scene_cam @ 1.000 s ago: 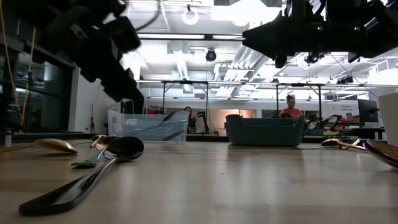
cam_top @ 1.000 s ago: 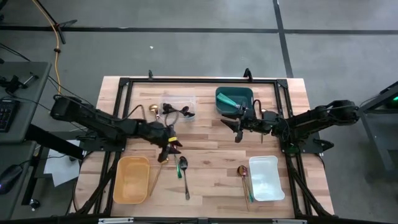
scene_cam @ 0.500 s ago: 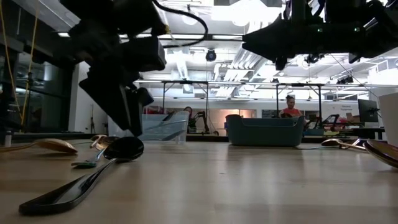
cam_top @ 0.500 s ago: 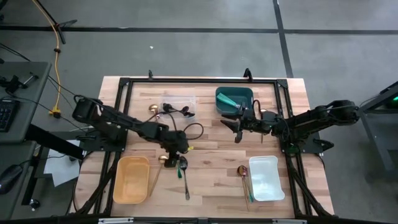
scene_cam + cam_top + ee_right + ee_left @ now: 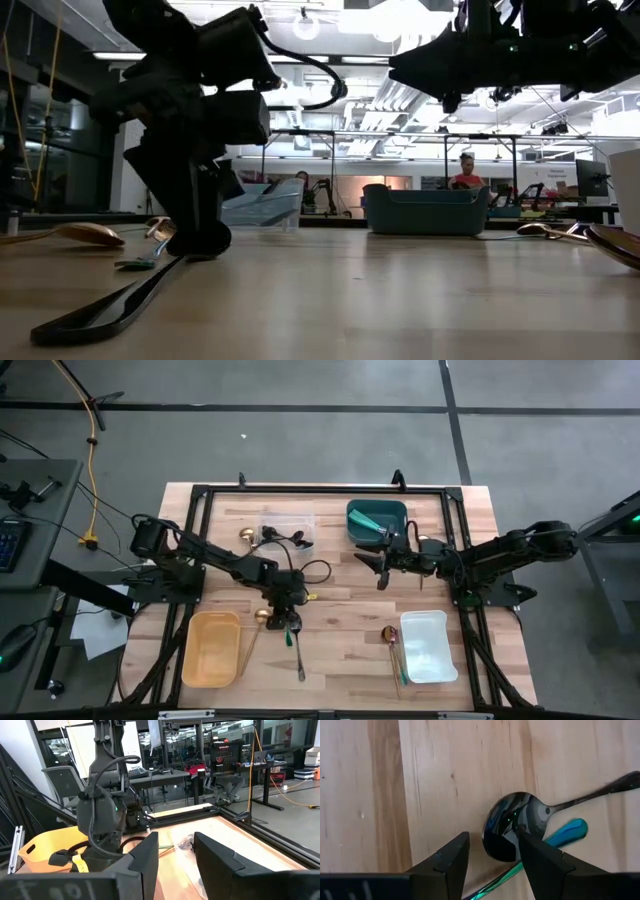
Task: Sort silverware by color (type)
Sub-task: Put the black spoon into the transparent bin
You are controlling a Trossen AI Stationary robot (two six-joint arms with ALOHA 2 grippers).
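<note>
Hovering low over the black spoon (image 5: 516,827), the left gripper (image 5: 492,854) has its fingers (image 5: 451,857) open, straddling the bowl's near edge without closing. In the high view that spoon (image 5: 295,638) lies at lower centre of the table (image 5: 340,575), its bowl beside a gold spoon (image 5: 258,622) and a teal handle (image 5: 555,840) tucked under it. Closing now could pinch the teal piece too, or skid the rounded bowl aside. Farther up, other black spoons sit in the clear bin (image 5: 288,531). At centre right, the right gripper (image 5: 383,562) waits in the air with fingers (image 5: 142,857) parted, empty.
</note>
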